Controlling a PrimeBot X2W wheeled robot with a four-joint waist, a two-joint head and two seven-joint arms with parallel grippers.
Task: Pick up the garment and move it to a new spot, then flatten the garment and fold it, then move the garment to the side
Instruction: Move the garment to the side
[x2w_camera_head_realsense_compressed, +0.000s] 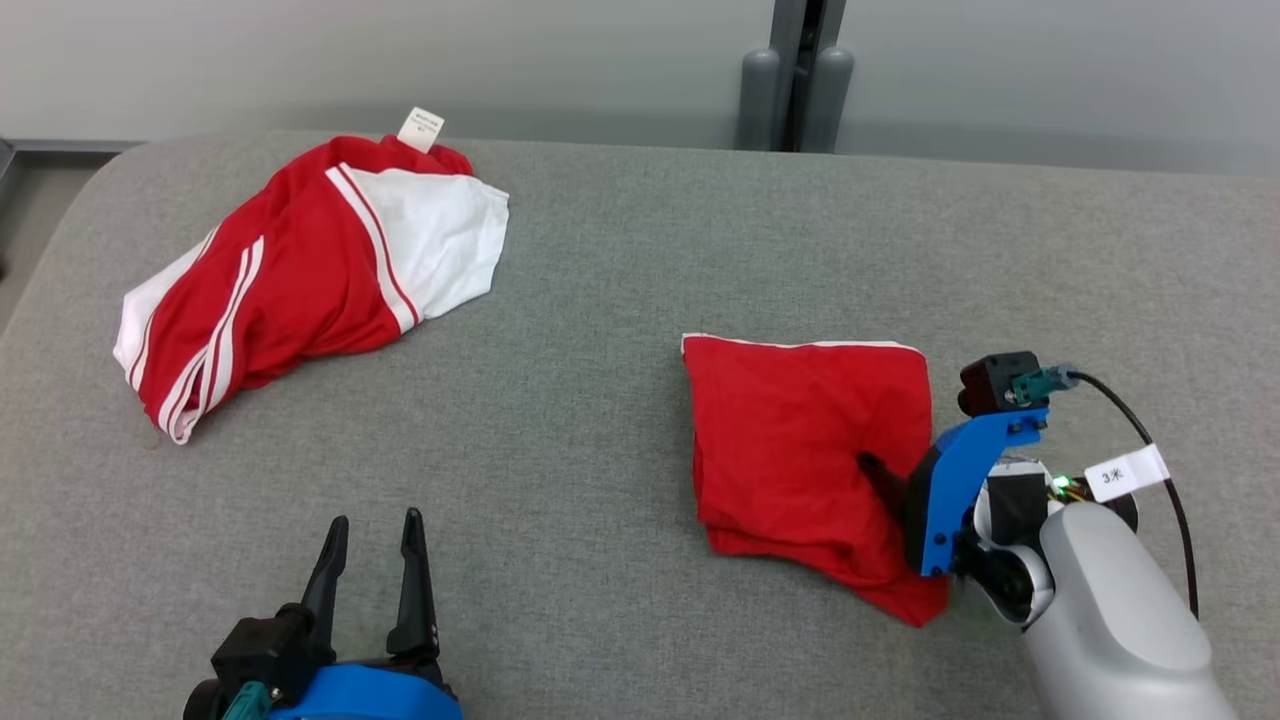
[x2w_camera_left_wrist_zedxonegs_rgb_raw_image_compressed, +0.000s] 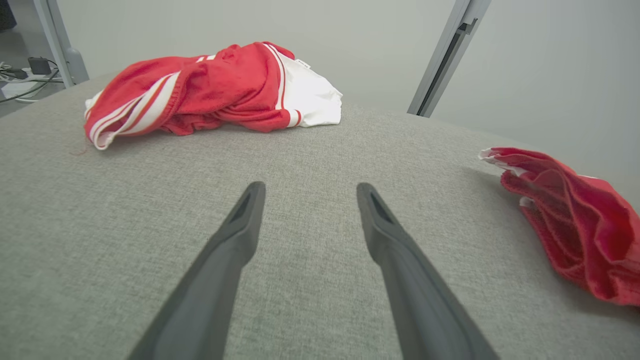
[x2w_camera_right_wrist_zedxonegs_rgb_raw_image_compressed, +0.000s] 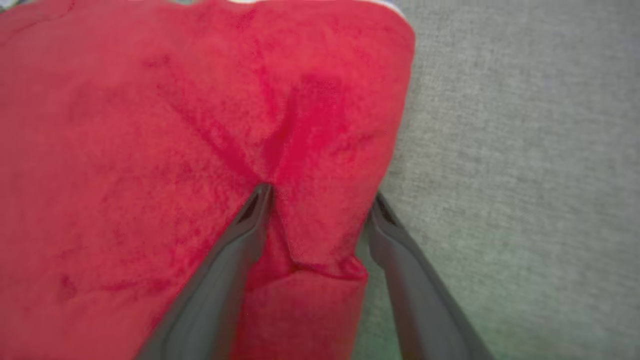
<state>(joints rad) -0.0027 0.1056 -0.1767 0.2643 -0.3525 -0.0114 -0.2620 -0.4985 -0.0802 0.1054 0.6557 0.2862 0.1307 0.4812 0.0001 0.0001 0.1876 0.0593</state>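
A folded plain red garment (x2w_camera_head_realsense_compressed: 790, 440) lies on the right half of the grey table (x2w_camera_head_realsense_compressed: 620, 260); it also shows at the right edge of the left wrist view (x2w_camera_left_wrist_zedxonegs_rgb_raw_image_compressed: 575, 220). My right gripper (x2w_camera_head_realsense_compressed: 885, 475) rests open on its right edge. In the right wrist view the gripper (x2w_camera_right_wrist_zedxonegs_rgb_raw_image_compressed: 320, 192) has a raised fold of the red cloth (x2w_camera_right_wrist_zedxonegs_rgb_raw_image_compressed: 150, 125) between its spread fingers, one finger on the cloth and the other at its border. My left gripper (x2w_camera_head_realsense_compressed: 376, 518) hovers open and holding nothing near the front left (x2w_camera_left_wrist_zedxonegs_rgb_raw_image_compressed: 310, 185). A crumpled red and white garment (x2w_camera_head_realsense_compressed: 300, 270) lies at the back left (x2w_camera_left_wrist_zedxonegs_rgb_raw_image_compressed: 225, 85).
A white label (x2w_camera_head_realsense_compressed: 421, 128) sticks up from the crumpled garment. A grey post (x2w_camera_head_realsense_compressed: 795, 75) stands against the wall behind the table's far edge. Cables (x2w_camera_left_wrist_zedxonegs_rgb_raw_image_compressed: 20, 75) lie on the floor beyond the table's left corner. Bare grey cloth stretches between the two garments.
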